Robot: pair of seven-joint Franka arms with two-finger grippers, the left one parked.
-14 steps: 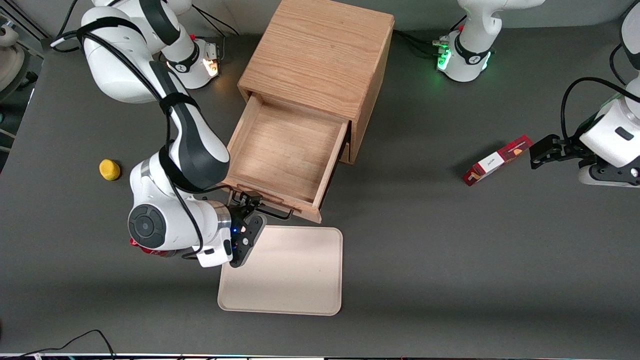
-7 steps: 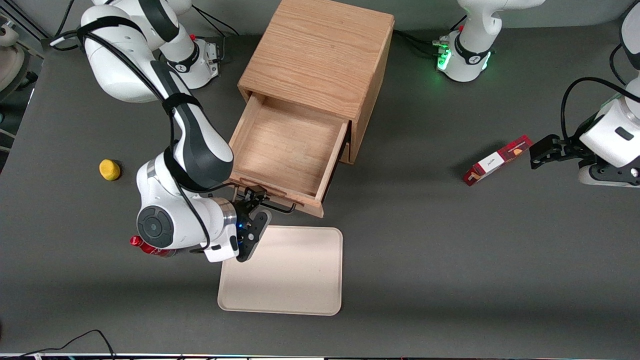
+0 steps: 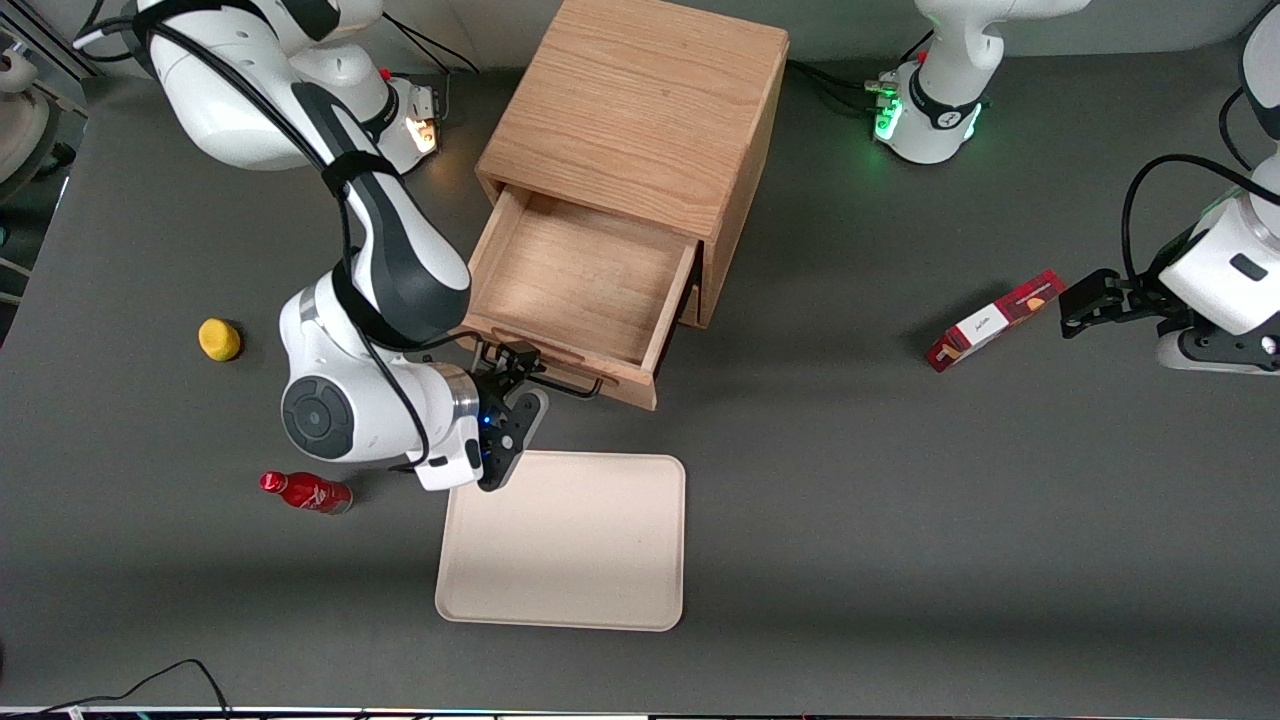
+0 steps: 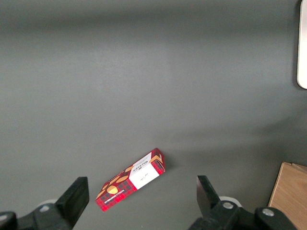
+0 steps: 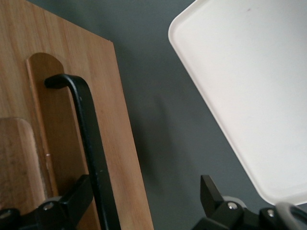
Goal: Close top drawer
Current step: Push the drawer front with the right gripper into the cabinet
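The top drawer [image 3: 585,285] of the wooden cabinet [image 3: 640,110] stands partly pulled out, and its box shows empty. Its black wire handle [image 3: 560,385] runs along the drawer front, which faces the front camera. My right gripper [image 3: 512,362] is at the drawer front, open, with its fingers spread wide. In the right wrist view the gripper [image 5: 144,199] straddles the edge of the drawer front [image 5: 115,143]. One finger [image 5: 72,201] lies against the black handle [image 5: 88,134], and the other hangs over the grey table. The lower drawer is hidden under the top one.
A cream tray [image 3: 565,540] lies on the table just nearer the front camera than the drawer, and it also shows in the right wrist view [image 5: 249,86]. A red bottle [image 3: 305,492] and a yellow object [image 3: 219,339] lie beside the working arm. A red box [image 3: 995,320] lies toward the parked arm's end.
The drawer has slid into the cabinet by a clear stretch, with my gripper moving along at its front. The red bottle, earlier half hidden by the arm, now shows fully.
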